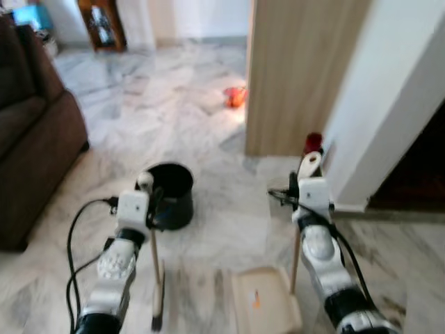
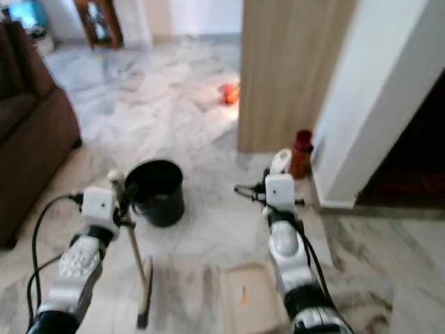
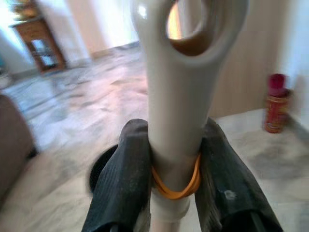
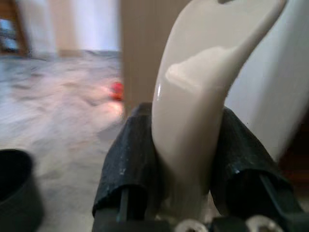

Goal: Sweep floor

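My left gripper (image 1: 144,186) is shut on the cream broom handle (image 3: 178,96), which has a hanging hole at its top and an orange rubber band around it. The broom's thin stick runs down to its head (image 1: 158,306) on the marble floor. My right gripper (image 1: 310,174) is shut on the cream handle (image 4: 193,111) of a beige dustpan (image 1: 264,300). The pan rests flat on the floor between my arms, with a small orange scrap in it. A red-orange bit of litter (image 1: 235,96) lies farther off on the floor beside the wooden panel.
A black bucket (image 1: 171,195) stands just ahead of my left arm. A brown sofa (image 1: 28,132) is on the left. A wooden panel (image 1: 299,69) and a white wall (image 1: 389,104) rise ahead on the right, with a red can (image 1: 313,142) at their foot.
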Motion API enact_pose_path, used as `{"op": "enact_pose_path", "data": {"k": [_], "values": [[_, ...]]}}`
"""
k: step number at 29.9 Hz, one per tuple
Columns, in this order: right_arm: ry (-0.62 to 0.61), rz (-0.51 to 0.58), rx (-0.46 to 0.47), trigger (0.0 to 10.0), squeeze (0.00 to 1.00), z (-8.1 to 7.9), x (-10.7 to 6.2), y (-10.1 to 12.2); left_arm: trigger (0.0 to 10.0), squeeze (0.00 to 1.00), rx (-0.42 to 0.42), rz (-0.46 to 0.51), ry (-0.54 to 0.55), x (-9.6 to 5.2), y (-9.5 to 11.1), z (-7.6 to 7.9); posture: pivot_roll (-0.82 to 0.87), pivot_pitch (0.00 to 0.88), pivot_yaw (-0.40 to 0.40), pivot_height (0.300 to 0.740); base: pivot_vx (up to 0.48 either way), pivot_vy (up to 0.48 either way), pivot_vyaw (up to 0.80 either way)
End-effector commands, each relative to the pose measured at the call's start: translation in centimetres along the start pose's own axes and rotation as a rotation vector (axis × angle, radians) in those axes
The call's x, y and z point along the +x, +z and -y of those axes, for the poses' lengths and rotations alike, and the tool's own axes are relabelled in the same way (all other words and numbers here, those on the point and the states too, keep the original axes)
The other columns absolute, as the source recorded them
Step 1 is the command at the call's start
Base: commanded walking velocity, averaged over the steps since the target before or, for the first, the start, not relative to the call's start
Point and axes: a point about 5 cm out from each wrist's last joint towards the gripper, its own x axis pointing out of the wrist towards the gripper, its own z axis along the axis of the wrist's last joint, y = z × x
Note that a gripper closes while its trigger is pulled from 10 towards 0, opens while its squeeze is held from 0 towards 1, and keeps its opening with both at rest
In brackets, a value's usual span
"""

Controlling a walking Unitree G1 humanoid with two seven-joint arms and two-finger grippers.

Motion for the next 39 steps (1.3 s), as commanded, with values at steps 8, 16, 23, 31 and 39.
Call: {"op": "enact_pose_path", "data": {"k": [8,16,23,31,39], "values": [[-0.030,0.018,0.018,10.0,0.00,0.5,1.3,1.1,10.0,0.00,0.012,0.014,0.031,1.1,0.1,-1.2,0.05,0.000,0.070,0.740,0.000,0.000,-0.80],[-0.051,0.011,0.027,10.0,0.00,1.0,1.3,0.9,10.0,0.00,-0.001,-0.013,0.057,1.0,-0.6,-1.8,0.03,0.000,0.083,0.740,0.000,0.000,-0.80],[-0.056,-0.029,0.038,10.0,0.00,1.3,0.3,-0.6,10.0,0.00,0.003,-0.004,0.082,0.9,-0.7,-2.6,0.07,0.000,0.070,0.740,0.000,0.000,-0.80],[-0.068,-0.031,0.028,10.0,0.00,2.4,-0.7,-1.5,10.0,0.00,-0.037,-0.016,0.113,-0.6,-1.9,-2.6,0.07,0.000,0.048,0.740,0.000,0.000,-0.80],[-0.095,-0.047,0.019,10.0,0.00,4.0,-1.8,-2.6,10.0,0.00,-0.042,-0.016,0.118,-1.1,-2.2,-2.3,0.06,0.000,0.032,0.740,0.000,0.000,-0.80]]}}
